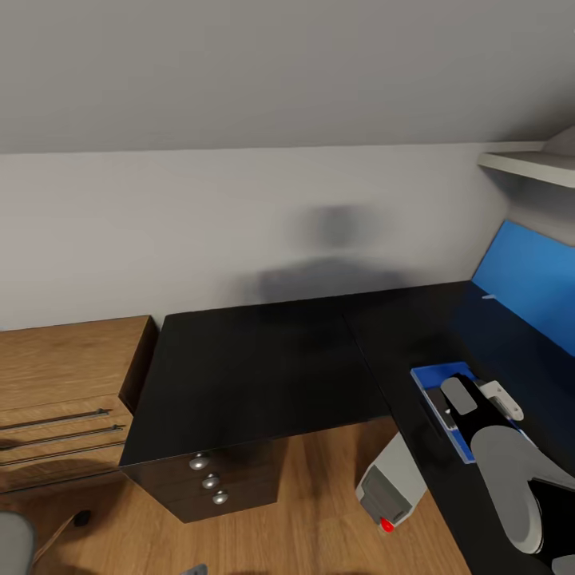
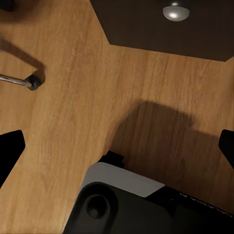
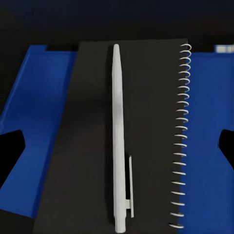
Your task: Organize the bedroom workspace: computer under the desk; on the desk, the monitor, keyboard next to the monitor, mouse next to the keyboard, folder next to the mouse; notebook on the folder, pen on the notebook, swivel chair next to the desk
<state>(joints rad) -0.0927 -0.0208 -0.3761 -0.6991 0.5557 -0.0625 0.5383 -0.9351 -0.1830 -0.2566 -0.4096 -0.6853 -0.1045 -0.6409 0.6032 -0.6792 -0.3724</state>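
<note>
Nearest your head camera is your right arm, its gripper (image 1: 471, 403) hanging just over the blue folder (image 1: 435, 377) on the right wing of the black desk (image 1: 255, 375). In the right wrist view the pen (image 3: 117, 136) lies flat on the notebook (image 3: 87, 146), its long axis running parallel to the white spiral binding (image 3: 179, 136), rounded tip toward the far edge of the cover and clip end nearest the camera. The notebook (its cover renders dark here) sits on the folder (image 3: 44, 122), which shows blue on both sides of it. The right fingertips (image 3: 9, 151) stand wide apart at either edge of that view, clear of the pen and touching nothing.

The grey computer tower (image 1: 393, 487) stands on the wood floor (image 1: 319, 511) beneath the desk's right wing, red light facing you. The drawer unit's silver knobs (image 1: 210, 481) line up below the desk's front edge, beside the light-wood low shelving (image 1: 64, 399).

Your left gripper (image 2: 117, 146) is spread too, fingertips (image 2: 9, 151) apart over bare floor, with one knob (image 2: 175, 10) and part of the robot's own base (image 2: 122, 200) in sight.
</note>
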